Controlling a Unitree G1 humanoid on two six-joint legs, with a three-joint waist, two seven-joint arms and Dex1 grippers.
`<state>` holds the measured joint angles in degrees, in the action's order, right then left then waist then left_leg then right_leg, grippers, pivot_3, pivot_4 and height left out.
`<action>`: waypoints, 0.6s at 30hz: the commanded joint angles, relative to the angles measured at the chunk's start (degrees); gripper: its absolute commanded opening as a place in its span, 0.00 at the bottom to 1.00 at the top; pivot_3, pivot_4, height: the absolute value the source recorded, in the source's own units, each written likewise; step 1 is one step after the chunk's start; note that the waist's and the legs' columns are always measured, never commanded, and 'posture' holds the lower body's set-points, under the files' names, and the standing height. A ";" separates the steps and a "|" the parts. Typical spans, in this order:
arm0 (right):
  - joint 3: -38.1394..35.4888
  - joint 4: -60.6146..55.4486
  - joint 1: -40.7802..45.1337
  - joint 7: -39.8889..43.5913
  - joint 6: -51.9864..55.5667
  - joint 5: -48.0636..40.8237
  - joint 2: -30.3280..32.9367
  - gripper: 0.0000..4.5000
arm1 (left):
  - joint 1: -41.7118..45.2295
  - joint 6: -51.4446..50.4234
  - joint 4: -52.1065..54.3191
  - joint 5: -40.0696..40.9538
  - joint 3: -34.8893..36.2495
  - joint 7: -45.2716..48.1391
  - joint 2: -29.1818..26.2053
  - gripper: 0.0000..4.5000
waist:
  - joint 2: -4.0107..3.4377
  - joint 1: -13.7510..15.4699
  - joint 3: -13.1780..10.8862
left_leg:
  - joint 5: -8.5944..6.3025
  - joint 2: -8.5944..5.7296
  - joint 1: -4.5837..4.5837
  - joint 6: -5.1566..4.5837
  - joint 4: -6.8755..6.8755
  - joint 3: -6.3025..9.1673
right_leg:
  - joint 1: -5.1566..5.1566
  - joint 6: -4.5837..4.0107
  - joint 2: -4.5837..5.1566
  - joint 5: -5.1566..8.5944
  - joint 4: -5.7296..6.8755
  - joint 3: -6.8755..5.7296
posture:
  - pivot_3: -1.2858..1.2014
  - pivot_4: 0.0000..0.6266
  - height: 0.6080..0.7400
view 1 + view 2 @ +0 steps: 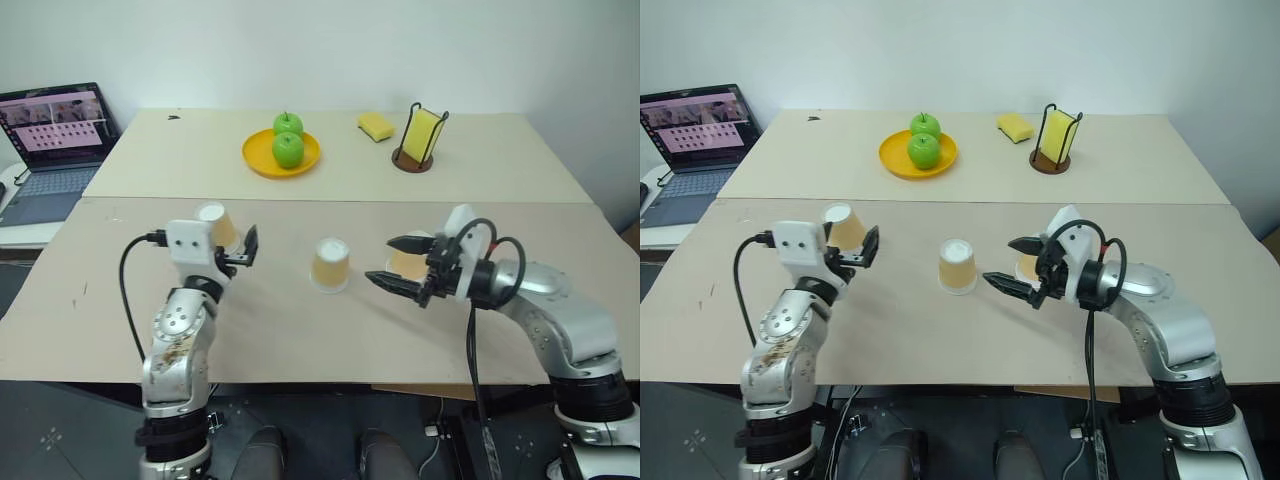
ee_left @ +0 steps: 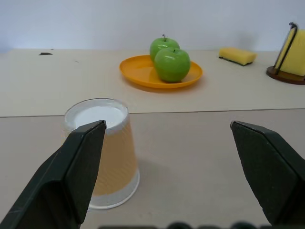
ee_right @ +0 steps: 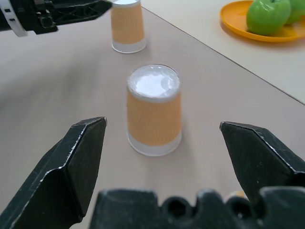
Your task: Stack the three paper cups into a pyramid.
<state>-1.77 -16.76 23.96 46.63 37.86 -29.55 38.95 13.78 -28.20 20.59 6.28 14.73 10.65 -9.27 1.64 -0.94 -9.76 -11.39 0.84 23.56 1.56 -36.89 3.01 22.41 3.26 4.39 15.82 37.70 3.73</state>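
While three tan-orange tapered paper cups stand upside down, well apart on beige table (image 1: 300, 340) — left cup (image 1: 218, 226), middle cup (image 1: 331, 264), right cup (image 1: 408, 264) — pyramid not begun. Left gripper (image 1: 248, 247) and right gripper (image 1: 398, 264): fingers spread, empty. All stacking left.

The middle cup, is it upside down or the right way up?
Upside down. The middle cup stands with its closed white base on top and its wide rim on the table.
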 commanded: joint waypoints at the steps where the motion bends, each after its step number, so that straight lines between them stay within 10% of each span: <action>1: -2.35 0.19 0.56 0.77 -1.94 -0.06 0.75 1.00 | 1.03 2.35 -3.54 1.90 3.25 1.94 -4.62 0.99 | 0.00 -0.06 0.00 | 0.00 0.01 -0.01 0.00 0.01 0.01 | 0.00 0.00 -0.01 0.00 0.00 0.00 | 0.52 0.24 0.94; 18: -3.96 -3.07 -0.68 -1.71 -0.30 -1.05 0.70 1.00 | 12.82 9.50 -28.62 8.84 2.68 14.94 -13.35 0.99 | 0.00 0.14 0.00 | 0.00 -0.01 -0.01 0.00 0.02 0.03 | -0.05 0.00 0.02 0.00 -0.02 -0.06 | 0.52 0.24 0.94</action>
<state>-3.31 -17.41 23.28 45.36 37.71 -29.76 39.11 24.40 -21.36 -6.38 14.74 17.12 24.19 -20.82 1.65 -0.79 -9.76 -11.39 0.83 23.55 1.57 -36.88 3.05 22.36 3.26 4.42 15.82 37.68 3.67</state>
